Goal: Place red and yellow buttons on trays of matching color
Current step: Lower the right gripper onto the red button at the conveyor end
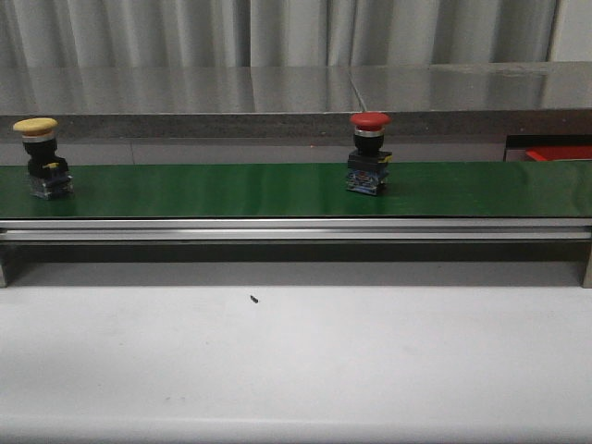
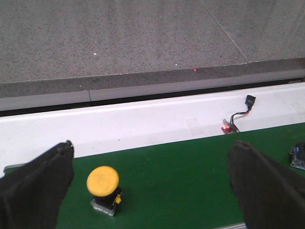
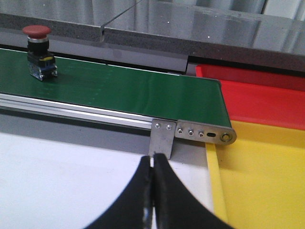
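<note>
Left gripper [image 2: 150,183] spread wide over green conveyor belt [image 2: 190,176]; yellow mushroom-cap push button [image 2: 103,183] upright between its fingers, nearer one side. Right gripper [image 3: 153,164] closed, empty.

A long green conveyor belt [image 1: 231,190] runs left to right across the scene, edged in front by a silver aluminium rail [image 1: 296,229]. Below it lies a white tabletop [image 1: 370,361] with one small dark speck [image 1: 253,299]. Behind the belt stands a grey speckled stone ledge [image 1: 277,92], with pale pleated curtains [image 1: 277,32] beyond.
</note>
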`<state>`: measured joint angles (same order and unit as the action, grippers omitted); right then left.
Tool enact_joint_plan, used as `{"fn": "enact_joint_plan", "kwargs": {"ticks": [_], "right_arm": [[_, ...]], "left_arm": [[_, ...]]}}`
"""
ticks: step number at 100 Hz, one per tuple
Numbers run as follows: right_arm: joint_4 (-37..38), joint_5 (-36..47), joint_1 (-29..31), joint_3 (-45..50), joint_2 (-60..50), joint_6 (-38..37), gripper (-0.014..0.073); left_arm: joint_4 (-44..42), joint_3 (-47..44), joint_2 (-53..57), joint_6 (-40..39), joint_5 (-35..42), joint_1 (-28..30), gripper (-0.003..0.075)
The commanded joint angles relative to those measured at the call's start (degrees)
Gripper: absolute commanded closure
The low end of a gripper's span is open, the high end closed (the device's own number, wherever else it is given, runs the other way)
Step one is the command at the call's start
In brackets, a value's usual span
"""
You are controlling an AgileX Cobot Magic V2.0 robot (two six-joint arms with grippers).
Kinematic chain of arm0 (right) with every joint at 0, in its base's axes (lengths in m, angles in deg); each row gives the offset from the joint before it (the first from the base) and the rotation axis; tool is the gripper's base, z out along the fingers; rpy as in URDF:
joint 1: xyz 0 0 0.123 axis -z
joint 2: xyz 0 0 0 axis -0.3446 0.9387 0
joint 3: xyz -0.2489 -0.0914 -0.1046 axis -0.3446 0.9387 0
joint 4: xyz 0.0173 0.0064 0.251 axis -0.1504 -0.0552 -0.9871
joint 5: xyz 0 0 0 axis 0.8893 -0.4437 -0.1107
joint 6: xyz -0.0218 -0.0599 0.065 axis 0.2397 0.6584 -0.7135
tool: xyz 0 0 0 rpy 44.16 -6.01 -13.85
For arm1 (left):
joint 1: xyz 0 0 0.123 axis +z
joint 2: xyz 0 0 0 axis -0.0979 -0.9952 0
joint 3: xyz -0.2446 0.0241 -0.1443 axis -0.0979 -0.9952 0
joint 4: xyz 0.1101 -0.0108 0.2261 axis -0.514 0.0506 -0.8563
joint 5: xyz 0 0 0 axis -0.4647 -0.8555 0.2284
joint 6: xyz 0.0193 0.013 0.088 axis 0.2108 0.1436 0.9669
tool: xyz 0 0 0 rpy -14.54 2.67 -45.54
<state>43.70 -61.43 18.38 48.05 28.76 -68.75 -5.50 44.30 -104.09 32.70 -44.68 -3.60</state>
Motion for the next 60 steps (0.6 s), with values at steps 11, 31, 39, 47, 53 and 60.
{"fn": "enact_joint_plan", "kwargs": {"ticks": [11, 31, 39, 47, 53, 60], "right_arm": [[0.6, 8.0, 0.0, 0.0, -1.0, 0.1, 0.0662], [0.5, 8.7, 0.0, 0.0, -1.0, 0.1, 0.0662], [-1.5, 8.7, 0.0, -0.5, -1.0, 0.1, 0.0662], [-3.9, 8.0, 0.0, -2.2, -0.7, 0.1, 0.0662], [-5.1, 6.9, 0.0, -3.9, 0.0, 0.1, 0.0662], [-6.1, 6.0, 0.0, -6.6, 1.7, 0.1, 0.0662]], "left_arm": [[1.2, -13.0, 13.9, 0.1, 12.8, -0.5, 0.0095], [1.3, -23.9, 26.3, 0.1, 13.4, -0.5, 0.0174], [1.3, -27.2, 30.7, 0.1, 13.3, -0.5, 0.0241], [1.3, -29.4, 33.8, 0.1, 13.3, -0.5, 0.0329], [1.3, -30.4, 35.5, 0.1, 13.3, -0.5, 0.0425], [1.3, -31.2, 36.5, 0.1, 13.5, -0.5, 0.0554]]}}
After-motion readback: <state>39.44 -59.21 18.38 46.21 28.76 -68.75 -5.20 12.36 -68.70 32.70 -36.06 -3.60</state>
